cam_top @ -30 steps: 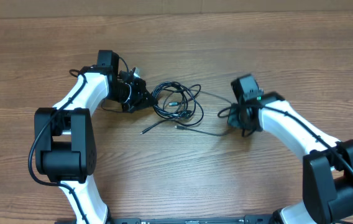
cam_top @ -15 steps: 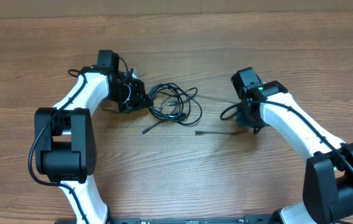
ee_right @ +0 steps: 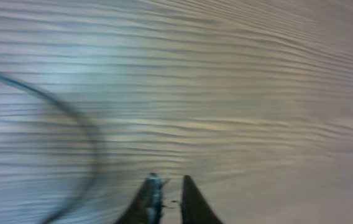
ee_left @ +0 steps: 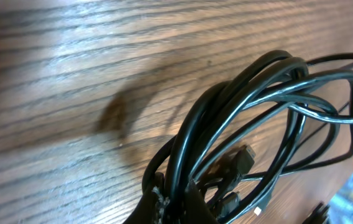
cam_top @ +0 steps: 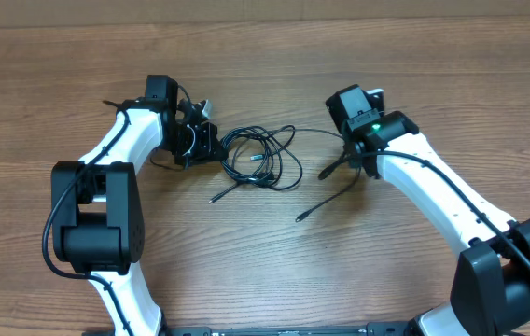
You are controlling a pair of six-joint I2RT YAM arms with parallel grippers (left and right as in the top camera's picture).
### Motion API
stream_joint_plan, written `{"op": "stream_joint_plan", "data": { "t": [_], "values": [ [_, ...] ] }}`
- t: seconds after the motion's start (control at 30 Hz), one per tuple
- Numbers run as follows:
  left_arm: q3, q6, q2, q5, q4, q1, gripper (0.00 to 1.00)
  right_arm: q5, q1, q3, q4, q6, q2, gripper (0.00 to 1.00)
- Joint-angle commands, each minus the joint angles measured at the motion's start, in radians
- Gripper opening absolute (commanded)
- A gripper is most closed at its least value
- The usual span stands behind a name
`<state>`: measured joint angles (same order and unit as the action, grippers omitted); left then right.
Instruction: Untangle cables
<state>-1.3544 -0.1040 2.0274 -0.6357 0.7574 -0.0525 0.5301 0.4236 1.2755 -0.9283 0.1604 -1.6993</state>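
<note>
The cables (cam_top: pixel 263 159) lie as a loose black tangle at the table's middle, with a plug end trailing toward the front. My left gripper (cam_top: pixel 211 147) is shut on the tangle's left side. In the left wrist view several looped cords (ee_left: pixel 251 99) rise from between the fingertips (ee_left: pixel 192 202). One separate cable (cam_top: pixel 326 201) runs from a plug at the front up to my right gripper (cam_top: pixel 356 170). In the right wrist view my right gripper (ee_right: pixel 170 196) shows a narrow gap with nothing visibly in it. A blurred cable arc (ee_right: pixel 83 130) curves to its left.
Bare wooden tabletop (cam_top: pixel 265 56) surrounds the tangle. Both white arms reach in from the front corners, with thicker black wires running along them.
My right arm has swung back and to the left. The separate cable's plug end has pulled clear of the tangle and now lies diagonally. The right jaws have parted slightly. My left gripper holds still.
</note>
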Motion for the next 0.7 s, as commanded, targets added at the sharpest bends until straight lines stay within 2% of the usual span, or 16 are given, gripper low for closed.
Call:
{"op": "stream_joint_plan", "data": {
  "t": [0.0, 0.3, 0.53, 0.67],
  "values": [
    [-0.016, 0.150, 0.006, -0.099, -0.003, -0.002, 0.04, -0.234, 0.007, 0.021, 0.022, -0.001, -0.003, 0.19],
    [-0.016, 0.259, 0.006, -0.224, 0.005, -0.002, 0.04, -0.356, -0.064, 0.015, -0.008, 0.206, -0.008, 0.34],
    [-0.016, 0.334, 0.006, -0.309, 0.017, -0.002, 0.05, -0.715, -0.176, 0.013, 0.007, 0.342, -0.009, 0.35],
    [-0.016, 0.402, 0.006, -0.384, 0.031, -0.002, 0.07, -0.891, -0.218, -0.002, 0.045, 0.372, -0.009, 0.35]
  ]
}}
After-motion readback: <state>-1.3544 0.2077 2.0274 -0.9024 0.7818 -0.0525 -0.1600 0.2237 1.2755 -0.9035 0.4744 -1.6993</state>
